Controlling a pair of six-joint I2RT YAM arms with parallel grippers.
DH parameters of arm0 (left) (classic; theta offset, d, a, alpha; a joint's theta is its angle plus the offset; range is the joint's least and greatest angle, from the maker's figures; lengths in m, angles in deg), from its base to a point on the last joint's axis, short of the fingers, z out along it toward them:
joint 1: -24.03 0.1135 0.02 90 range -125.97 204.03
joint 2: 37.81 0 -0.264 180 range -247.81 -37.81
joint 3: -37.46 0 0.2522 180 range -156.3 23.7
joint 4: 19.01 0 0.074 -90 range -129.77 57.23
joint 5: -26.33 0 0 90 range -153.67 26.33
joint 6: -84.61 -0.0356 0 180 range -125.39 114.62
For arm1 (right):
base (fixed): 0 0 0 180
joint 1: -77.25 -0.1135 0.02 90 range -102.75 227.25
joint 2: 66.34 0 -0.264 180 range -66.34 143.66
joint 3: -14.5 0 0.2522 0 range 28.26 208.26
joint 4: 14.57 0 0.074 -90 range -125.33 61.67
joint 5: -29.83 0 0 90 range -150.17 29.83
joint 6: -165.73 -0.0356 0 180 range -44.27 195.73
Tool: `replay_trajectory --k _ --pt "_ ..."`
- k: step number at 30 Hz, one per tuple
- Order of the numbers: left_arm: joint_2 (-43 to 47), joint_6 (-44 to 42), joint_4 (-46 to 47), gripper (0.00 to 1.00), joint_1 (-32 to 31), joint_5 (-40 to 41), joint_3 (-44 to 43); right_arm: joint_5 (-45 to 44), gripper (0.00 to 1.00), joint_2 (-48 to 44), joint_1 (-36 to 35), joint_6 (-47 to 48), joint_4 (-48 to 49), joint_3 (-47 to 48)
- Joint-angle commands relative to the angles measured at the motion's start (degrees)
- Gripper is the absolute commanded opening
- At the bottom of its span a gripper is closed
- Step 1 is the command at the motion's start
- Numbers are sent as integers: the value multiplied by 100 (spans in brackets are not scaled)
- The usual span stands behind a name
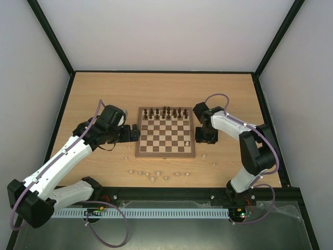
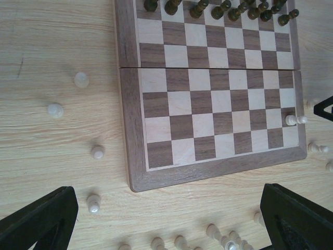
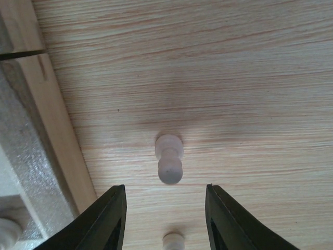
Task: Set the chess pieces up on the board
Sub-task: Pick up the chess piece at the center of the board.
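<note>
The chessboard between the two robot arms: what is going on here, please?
The robot is setting up a chess game. The dark pieces stand in two rows along the far edge of the board. Only one cream piece is on the board, near its near-right corner; the other cream pieces lie scattered on the table. The right gripper is open above a cream pawn just right of the board. The left gripper is open and empty at the board's left side.
</note>
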Motion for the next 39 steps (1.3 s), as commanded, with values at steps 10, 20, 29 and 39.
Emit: replay_trajectory --k 10,20,29,39 --pt "616 150 -479 99 29 73 -62 -99 36 281 142 136 135 31" --pt "649 253 -500 99 35 20 -105 -37 28 335 227 268 216 32" --pt "726 294 -554 99 40 1 -14 34 20 266 223 251 256 -121" --pt "582 279 -499 99 35 -26 -32 -59 7 95 228 269 54 -62"
